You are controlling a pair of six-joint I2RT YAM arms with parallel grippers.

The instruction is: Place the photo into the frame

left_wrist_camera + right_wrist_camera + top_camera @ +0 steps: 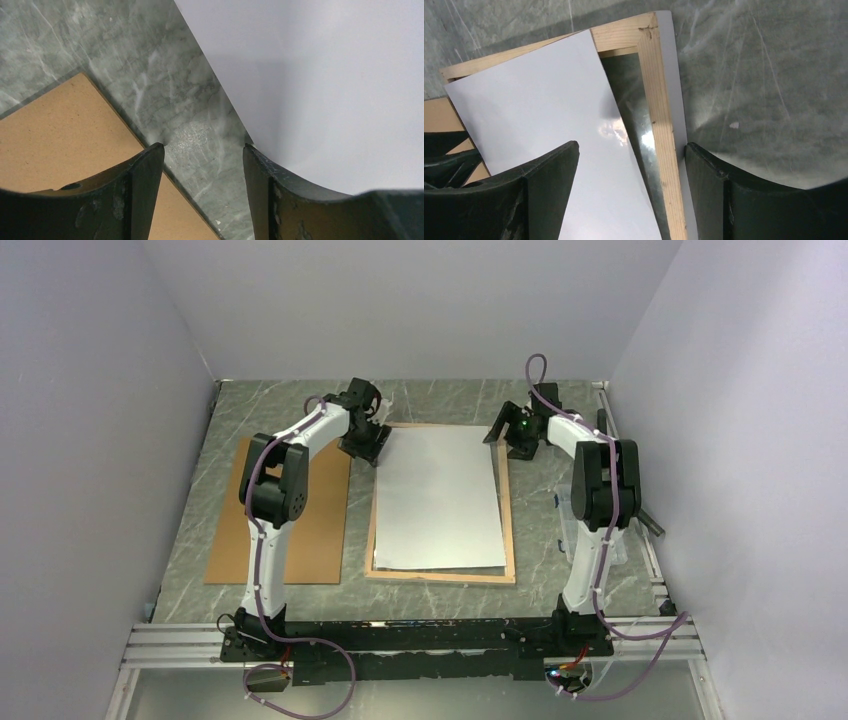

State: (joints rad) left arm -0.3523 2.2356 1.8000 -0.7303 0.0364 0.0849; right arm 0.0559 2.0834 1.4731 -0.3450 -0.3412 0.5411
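The frame [509, 510] lies flat mid-table with its pale wood back up. The photo [440, 495] rests on it with a plain white side up, slightly askew, its left edge over the frame's rim. My left gripper [372, 452] is at the photo's far left corner. It is open [204, 147] over bare table, with the photo [325, 90] just right of its right finger. My right gripper [508, 440] is at the frame's far right corner, also open [631, 145]. Its jaws straddle the wooden rail [659, 100] and the photo's edge [534, 115], gripping nothing.
A brown backing board [290, 510] lies left of the frame, under the left arm, and shows in both wrist views [60, 130] [436, 112]. Shiny glazing [634, 115] shows inside the frame. Something clear [580, 525] sits by the right arm. Walls close in on three sides.
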